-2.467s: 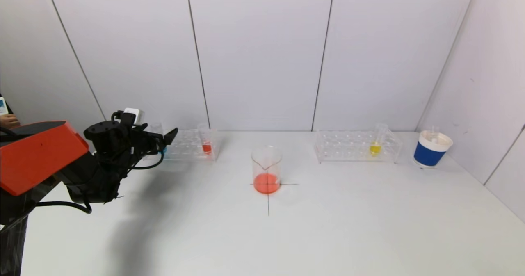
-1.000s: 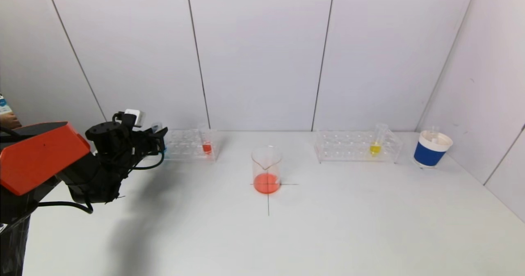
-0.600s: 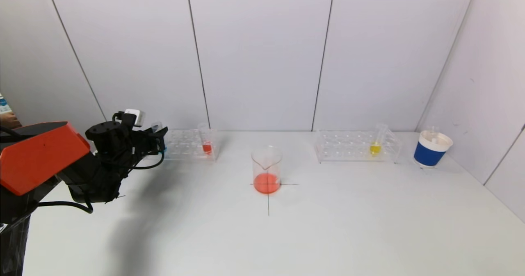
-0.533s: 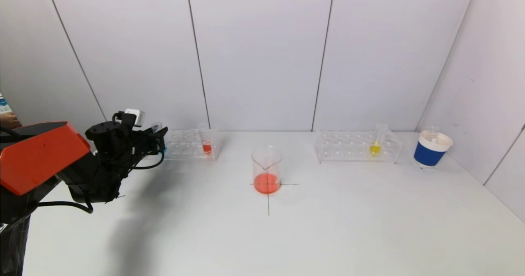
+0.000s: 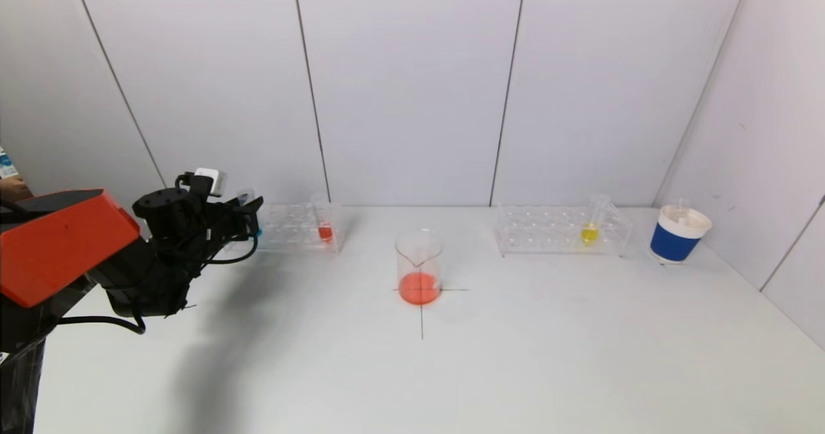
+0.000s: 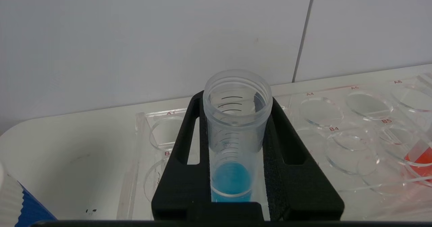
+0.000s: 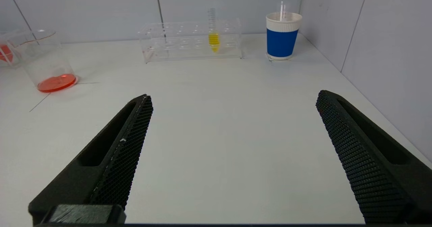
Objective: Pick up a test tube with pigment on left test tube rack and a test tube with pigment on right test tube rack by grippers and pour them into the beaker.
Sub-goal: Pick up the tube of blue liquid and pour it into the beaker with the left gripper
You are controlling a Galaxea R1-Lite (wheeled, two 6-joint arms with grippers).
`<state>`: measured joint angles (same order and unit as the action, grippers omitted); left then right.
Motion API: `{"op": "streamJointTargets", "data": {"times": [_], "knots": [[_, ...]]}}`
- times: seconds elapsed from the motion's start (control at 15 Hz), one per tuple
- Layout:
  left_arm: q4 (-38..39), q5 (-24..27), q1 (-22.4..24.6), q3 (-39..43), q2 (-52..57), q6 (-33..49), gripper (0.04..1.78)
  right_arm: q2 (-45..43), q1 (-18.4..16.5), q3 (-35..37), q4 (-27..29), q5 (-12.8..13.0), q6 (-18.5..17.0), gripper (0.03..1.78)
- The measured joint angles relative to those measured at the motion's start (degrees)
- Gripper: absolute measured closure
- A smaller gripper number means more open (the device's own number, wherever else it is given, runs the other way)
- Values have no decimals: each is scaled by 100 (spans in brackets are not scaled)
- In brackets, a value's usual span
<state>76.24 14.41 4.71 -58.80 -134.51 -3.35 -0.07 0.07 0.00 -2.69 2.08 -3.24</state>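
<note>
Our left gripper [image 6: 236,152] clamps the blue-pigment tube [image 6: 236,132] between both fingers [image 6: 290,159], at the left rack's [image 5: 293,227] nine-o'clock end; our right gripper [image 7: 233,152] gapes wide.

Lab bench: clear tube racks [image 5: 559,229], beaker [image 5: 419,266] (orange liquid), plain white table [image 5: 515,356], panelled walls.

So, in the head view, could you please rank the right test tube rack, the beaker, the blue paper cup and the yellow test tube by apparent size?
1. Right test tube rack, clearly widest.
2. Beaker and blue paper cup: close; the beaker is nearer the camera, so unsure.
3. Yellow test tube, slimmest.
</note>
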Motion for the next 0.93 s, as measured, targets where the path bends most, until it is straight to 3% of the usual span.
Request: {"op": "streamJointTargets", "data": {"times": [0.93], "knots": [[-413,-2,-7,-140,767,40,137,0,0,0,0,0,0,5]]}}
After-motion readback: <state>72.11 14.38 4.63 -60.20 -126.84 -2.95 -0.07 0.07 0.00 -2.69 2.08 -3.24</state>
